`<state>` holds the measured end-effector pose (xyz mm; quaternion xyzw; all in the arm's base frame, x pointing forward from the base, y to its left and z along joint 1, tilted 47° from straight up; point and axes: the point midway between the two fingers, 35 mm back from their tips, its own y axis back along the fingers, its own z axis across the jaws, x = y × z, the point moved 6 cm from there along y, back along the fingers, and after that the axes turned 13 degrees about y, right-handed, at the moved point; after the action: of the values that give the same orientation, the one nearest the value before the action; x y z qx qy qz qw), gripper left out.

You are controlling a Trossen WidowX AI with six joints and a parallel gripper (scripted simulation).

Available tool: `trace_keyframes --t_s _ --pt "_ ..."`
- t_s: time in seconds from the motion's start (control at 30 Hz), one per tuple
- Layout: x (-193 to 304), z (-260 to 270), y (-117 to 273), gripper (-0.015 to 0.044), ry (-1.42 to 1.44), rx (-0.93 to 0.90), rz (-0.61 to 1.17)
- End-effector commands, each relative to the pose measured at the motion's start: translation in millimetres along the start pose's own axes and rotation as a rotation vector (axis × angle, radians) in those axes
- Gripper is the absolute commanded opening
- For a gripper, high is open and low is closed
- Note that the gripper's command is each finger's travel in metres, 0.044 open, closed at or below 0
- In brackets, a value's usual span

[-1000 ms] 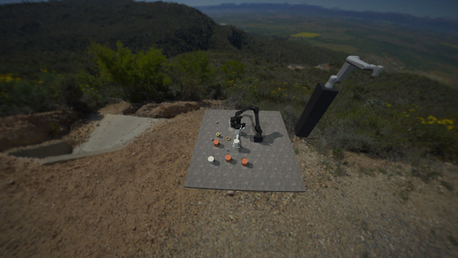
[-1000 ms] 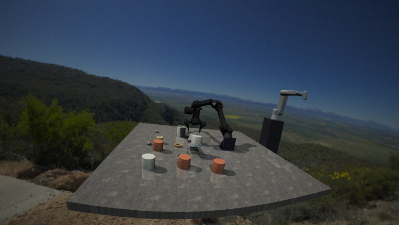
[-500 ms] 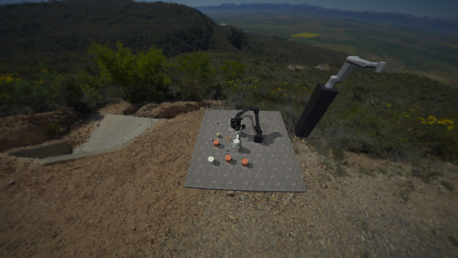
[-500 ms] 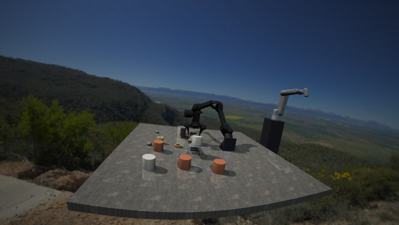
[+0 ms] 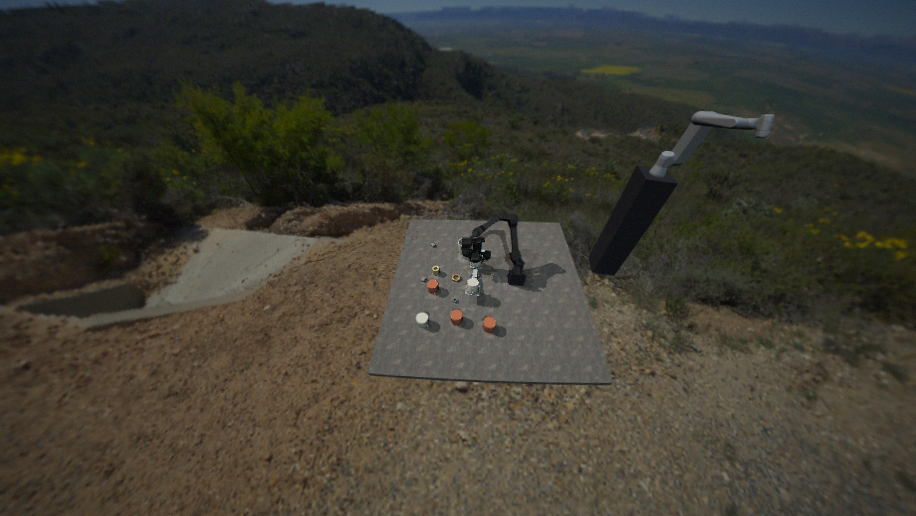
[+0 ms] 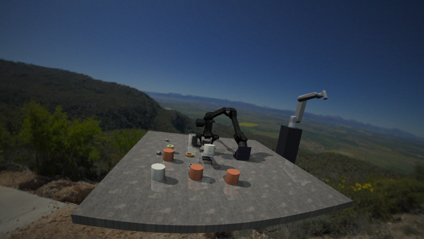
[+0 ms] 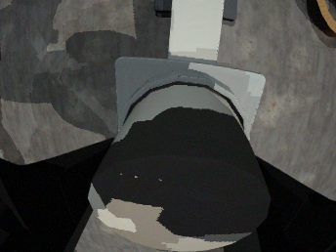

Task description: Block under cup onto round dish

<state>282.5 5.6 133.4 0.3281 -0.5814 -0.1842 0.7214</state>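
The far cup (image 7: 181,186), grey-white and heavily shadowed, stands upside down on a square pan (image 7: 253,88) of the balance. The pale balance beam (image 7: 196,29) (image 5: 474,273) runs to the other end, where the near white cup (image 5: 473,285) (image 6: 209,149) stands. My gripper (image 7: 184,155) (image 6: 206,142) is lowered around the far cup with one finger on each side. The fingers are wide apart; their tips are hidden behind the cup in the wrist view, and no firm contact shows. The arm or cup hides the round dish. The block is not visible.
A tall white cylinder (image 6: 192,139) stands close to the gripper. A wooden ring (image 5: 455,280) (image 6: 189,154) (image 7: 333,12) and yellow ring (image 6: 170,147) lie left of the balance. Orange cylinders (image 6: 168,154) (image 6: 196,172) (image 6: 232,177) and a white cylinder (image 6: 158,172) stand nearer the front.
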Motion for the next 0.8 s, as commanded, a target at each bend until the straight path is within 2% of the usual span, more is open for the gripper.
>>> trace_keyframes --t_s 0.0,0.17,0.53,0.77 --pt "-0.1 0.8 -1.2 0.0335 0.005 -0.001 0.004" --pt "-0.1 0.8 -1.2 0.0301 0.005 -0.001 0.004" --pt "-0.3 -0.9 8.3 0.0012 0.014 0.007 0.002" --pt "-0.5 -2.2 17.3 0.0000 0.022 0.014 0.000"
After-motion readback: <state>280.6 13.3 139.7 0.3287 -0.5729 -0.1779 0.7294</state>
